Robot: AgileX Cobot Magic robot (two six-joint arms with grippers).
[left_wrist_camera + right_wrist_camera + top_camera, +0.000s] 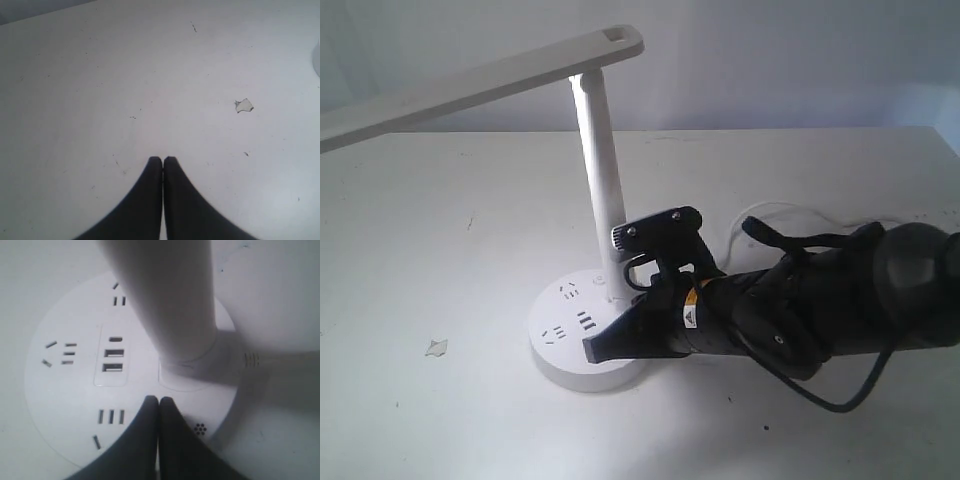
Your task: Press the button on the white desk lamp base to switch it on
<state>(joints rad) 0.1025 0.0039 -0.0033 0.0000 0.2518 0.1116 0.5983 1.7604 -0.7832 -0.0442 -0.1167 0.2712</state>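
Observation:
The white desk lamp [598, 170] stands mid-table, its long bar head [470, 85] reaching left. Its round lamp base [560, 340] shows dark socket slots and USB ports [113, 360]. My right gripper [595, 346] is shut, with nothing between its fingers, tips low over the base's near right part. In the right wrist view the right gripper [159, 401] sits just short of the pole's foot [187, 357]; contact cannot be told. A small round mark, likely the button, shows on the base near the pole's foot. My left gripper [162, 160] is shut over bare table, away from the lamp.
The lamp's white cord [770, 215] loops behind my right arm [820, 300]. A small pale scrap [436, 347] lies left of the base, and the same scrap [244, 105] shows in the left wrist view. The white table [420, 250] extends to the left and front.

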